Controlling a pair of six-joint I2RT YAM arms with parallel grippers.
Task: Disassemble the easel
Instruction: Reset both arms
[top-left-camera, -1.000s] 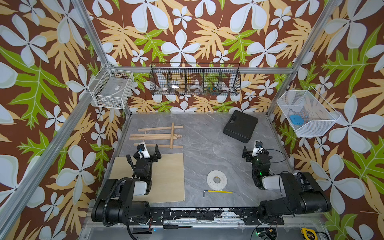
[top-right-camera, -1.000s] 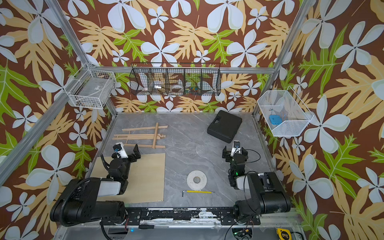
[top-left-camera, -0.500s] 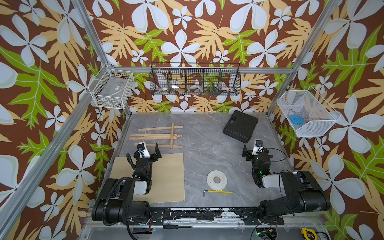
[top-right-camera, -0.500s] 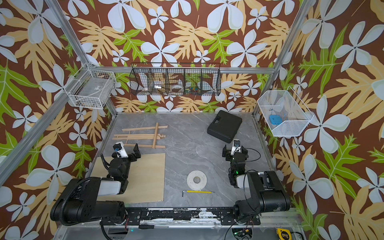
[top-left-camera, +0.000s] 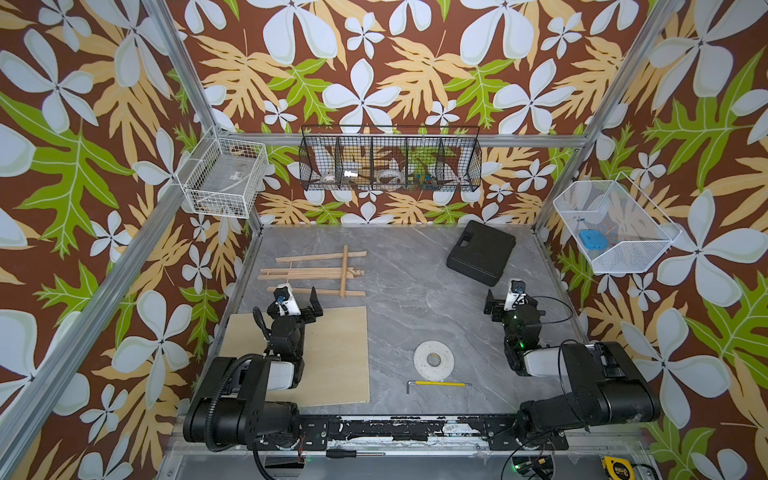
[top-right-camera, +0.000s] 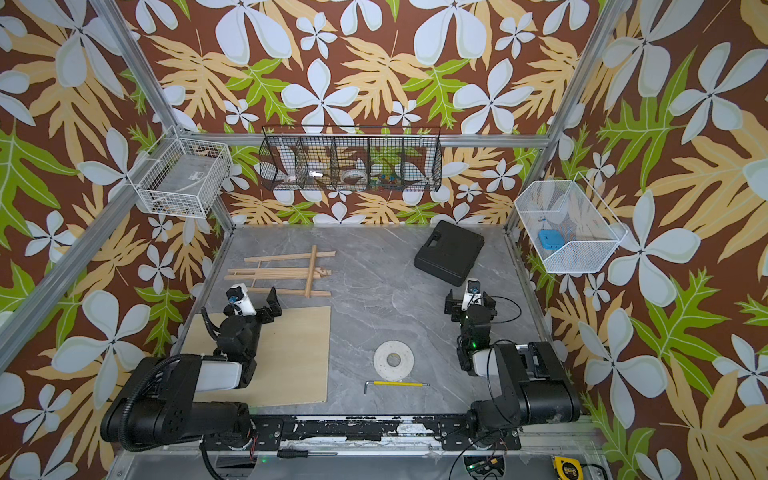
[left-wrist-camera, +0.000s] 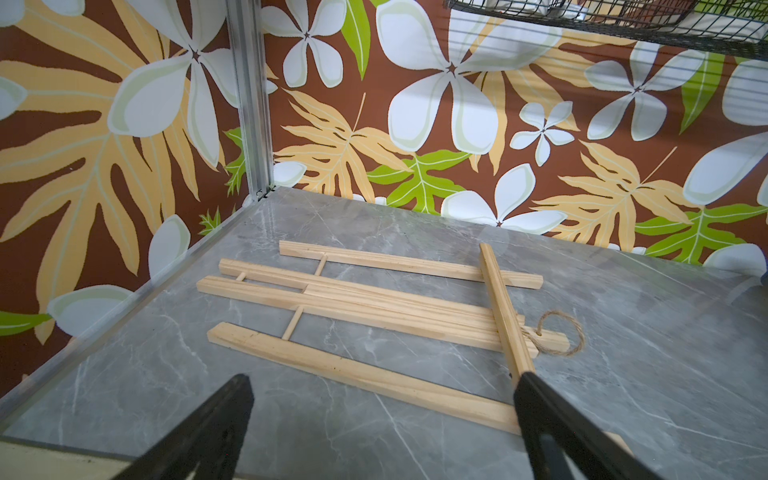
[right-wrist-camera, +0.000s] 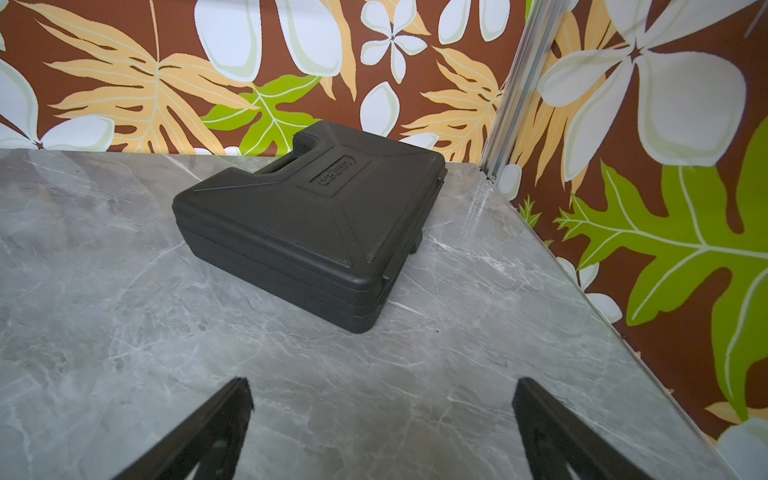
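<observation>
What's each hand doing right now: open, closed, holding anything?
Left hand: open, empty, by the easel.
Right hand: open, empty, facing the black case.

Bright, even light, soft shadows; sharp focus, with wide-angle bending in wrist views.

1 easel (top-left-camera: 309, 273), 1 board (top-left-camera: 338, 357), 1 blk case (top-left-camera: 480, 253), 3 baskets (top-left-camera: 459, 164)

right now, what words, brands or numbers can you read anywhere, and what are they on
"3": on the yellow tape measure, by the front edge; print beside it unreadable.
Embossed brand on the black case lid: too blurred to read surely.
label in the white wire basket: too small.
On the easel: none.
</observation>
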